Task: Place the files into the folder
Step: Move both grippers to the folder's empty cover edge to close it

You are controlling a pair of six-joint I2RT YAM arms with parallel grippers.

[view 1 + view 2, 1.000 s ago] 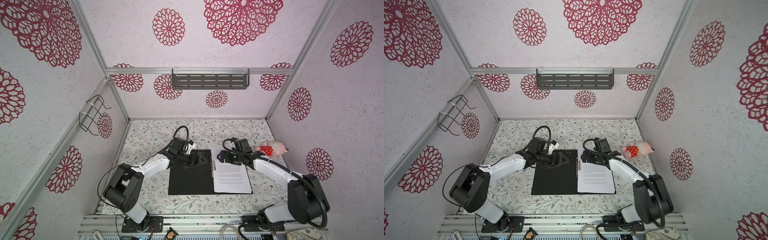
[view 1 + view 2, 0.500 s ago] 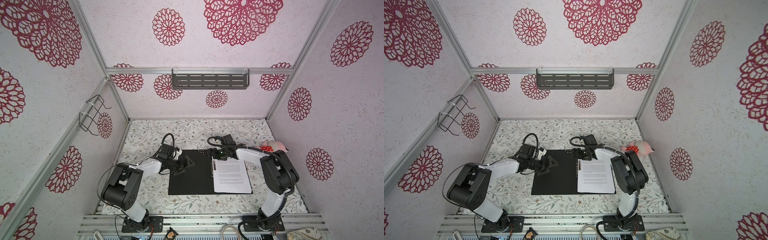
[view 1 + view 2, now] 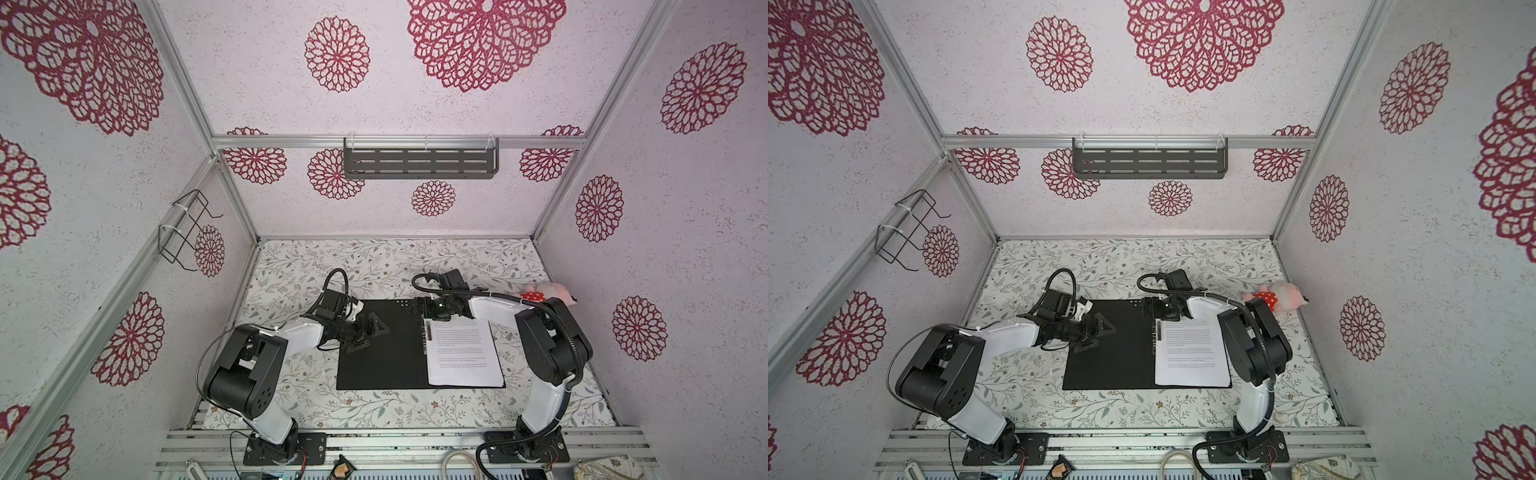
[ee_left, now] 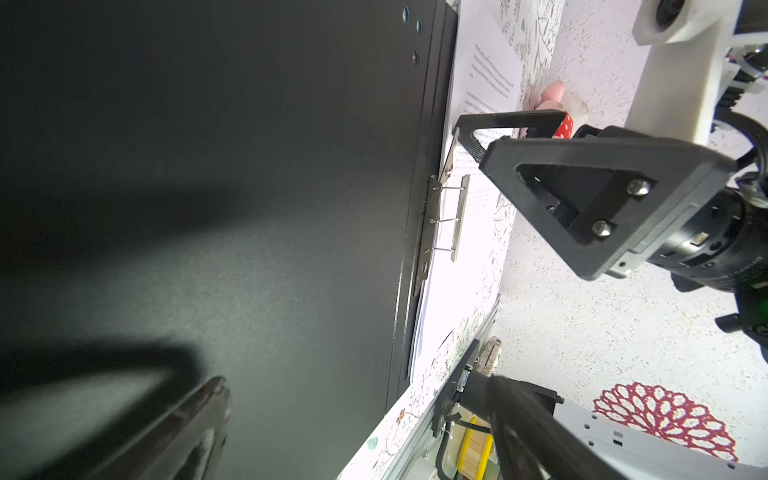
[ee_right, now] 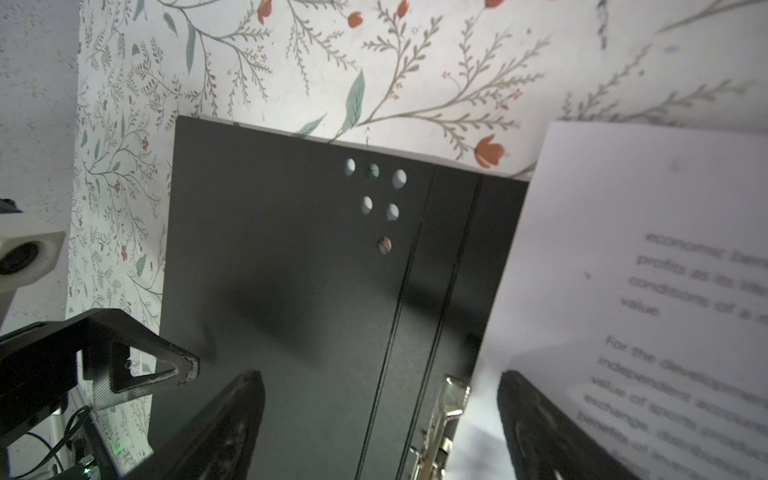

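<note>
The folder lies open and flat in both top views, black inside up, with its metal spine clip down the middle. The files, white printed sheets, lie on its right half. My left gripper hovers open over the bare left half, holding nothing. My right gripper stands open over the far end of the spine. In the right wrist view its fingers straddle the clip's lever and the edge of the files. The left wrist view shows the clip raised above the sheets.
A pink and red plush toy lies at the table's right edge beyond the folder. A wire rack hangs on the left wall and a grey shelf on the back wall. Floral cloth covers the table.
My left gripper has drawn back to the left, still over the folder's left half. My right gripper has shifted slightly left to the spine's far end, its elbow folding up.
</note>
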